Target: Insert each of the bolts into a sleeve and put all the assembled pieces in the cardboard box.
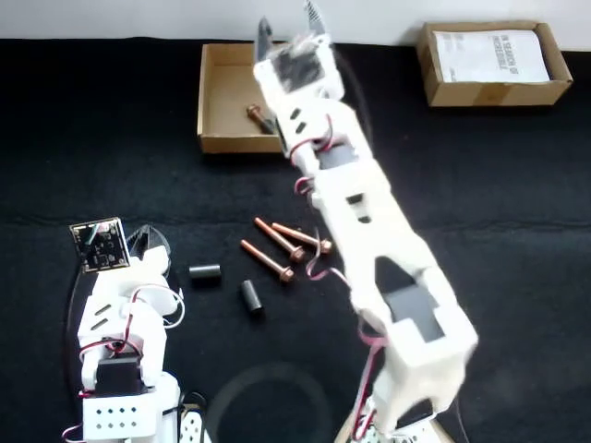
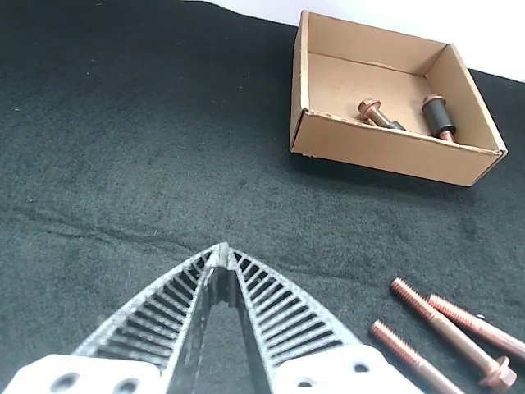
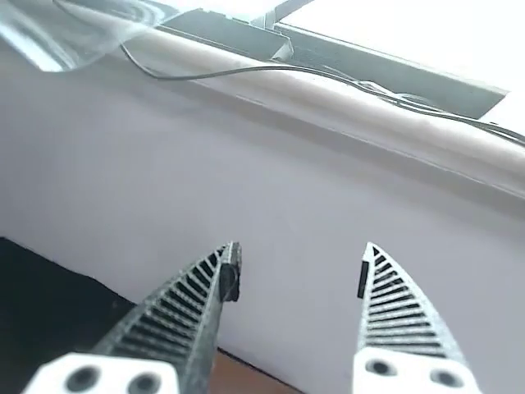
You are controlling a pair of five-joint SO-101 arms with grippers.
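Three bolts (image 1: 268,260) loose on table (image 1: 499,231), between the arms | two sleeves (image 1: 205,273) beside them, near left gripper (image 2: 221,250), which is closed on nothing | right gripper (image 3: 299,267) spread wide, empty, over box (image 2: 369,152) far side | two assembled pieces (image 2: 377,113) inside box, short of right gripper's tips

The table (image 1: 517,231) wears black cloth (faintly flecked with grey). At eleven o'clock in the high view, the cardboard box (image 1: 231,144) is plain tan. The bolts (image 1: 279,239) near centre are copper; the two sleeves (image 1: 205,273) at seven o'clock from them are black. Both arms (image 1: 369,212) are white; the left gripper (image 2: 220,250) and right gripper (image 3: 301,253) are grey, ribbed with dark slats.
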